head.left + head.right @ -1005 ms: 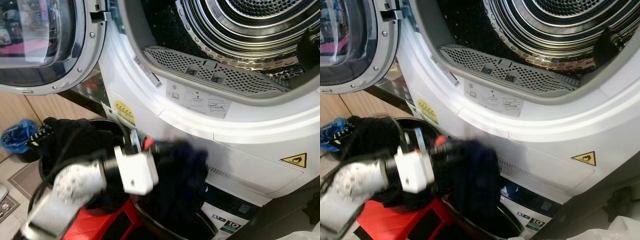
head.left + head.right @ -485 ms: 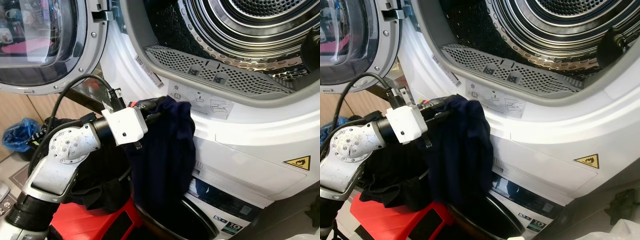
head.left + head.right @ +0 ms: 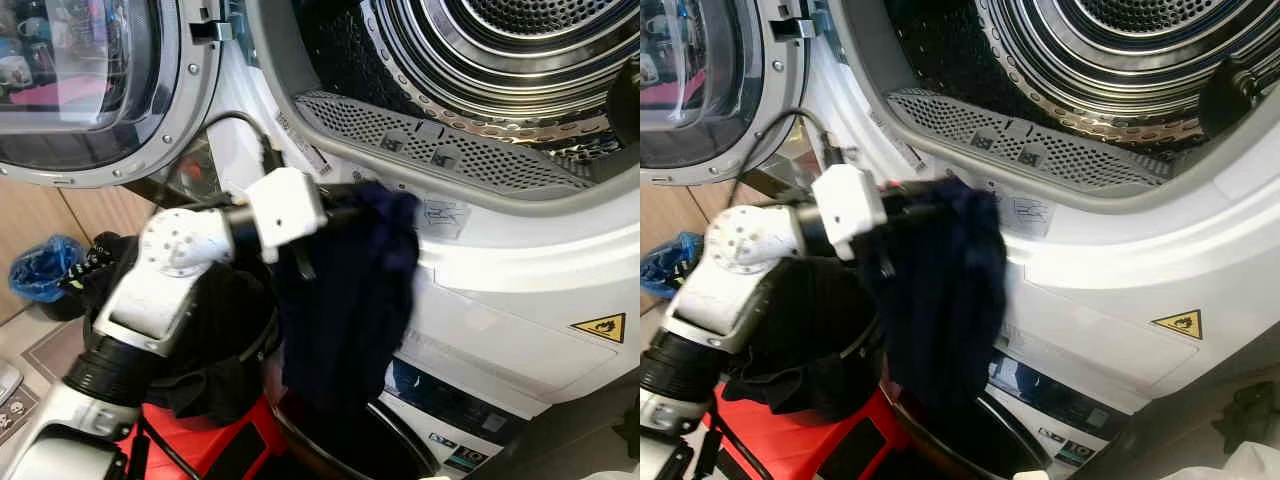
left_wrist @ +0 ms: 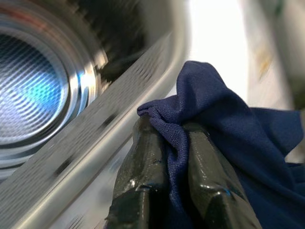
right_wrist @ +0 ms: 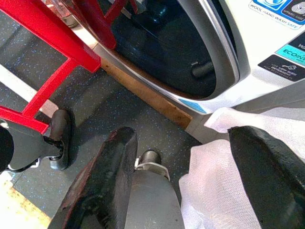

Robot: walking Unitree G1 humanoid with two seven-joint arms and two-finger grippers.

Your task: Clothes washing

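Pinching a bunched fold of the navy garment (image 3: pixel 345 300), my left gripper (image 4: pixel 167 143) is clamped just below the drum opening (image 3: pixel 480 60); the cloth hangs limp beneath, light and soft. My right gripper (image 5: pixel 183 157) hangs idle, fingers apart.

"WOOL HAND WASH SAFE" and "ECO" on lower washer (image 5: pixel 267 33), flame warning triangle (image 3: pixel 600 327) on dryer (image 3: pixel 520 290)

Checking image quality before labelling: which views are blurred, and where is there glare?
Left wrist view: drum and background motion-blurred, left pincer and navy garment sharp. Left eye view: arm slightly smeared, glare on the white machine front. Right wrist view: sharp.
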